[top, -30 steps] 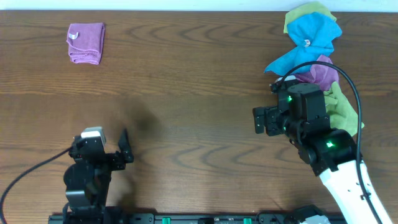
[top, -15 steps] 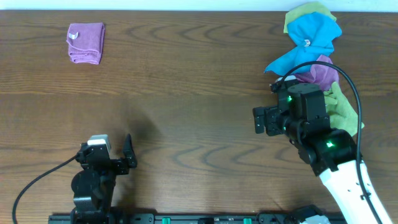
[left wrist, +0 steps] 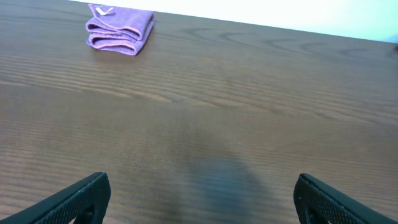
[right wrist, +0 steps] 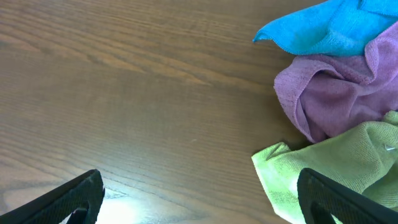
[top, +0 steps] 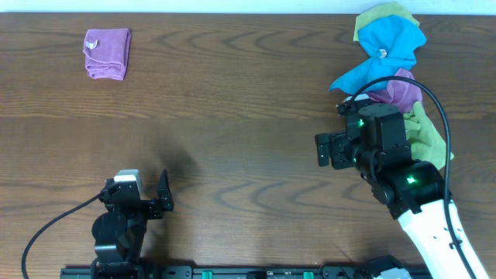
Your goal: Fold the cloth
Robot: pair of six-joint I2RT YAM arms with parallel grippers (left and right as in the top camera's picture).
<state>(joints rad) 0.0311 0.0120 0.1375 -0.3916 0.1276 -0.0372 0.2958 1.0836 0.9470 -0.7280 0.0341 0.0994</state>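
The cloth (top: 107,53) is vivid purple and lies folded into a small rectangle at the table's far left, its white tag showing. It also shows far off in the left wrist view (left wrist: 120,30). My left gripper (top: 155,201) is open and empty near the front edge, far from the cloth; the left wrist view (left wrist: 199,199) shows only bare wood between its fingers. My right gripper (top: 329,149) is open and empty at the right, just left of the cloth pile; in the right wrist view (right wrist: 199,199) its right finger overlaps the lime-green cloth.
A pile of cloths lies at the far right: a blue cloth (top: 391,46), a duller mauve cloth (top: 399,89) and a lime-green cloth (top: 428,138). They also show in the right wrist view: blue (right wrist: 329,28), mauve (right wrist: 336,93), green (right wrist: 329,171).
My left arm has moved lower, with hardly any shift across the table. The right arm and the cloths have not moved.
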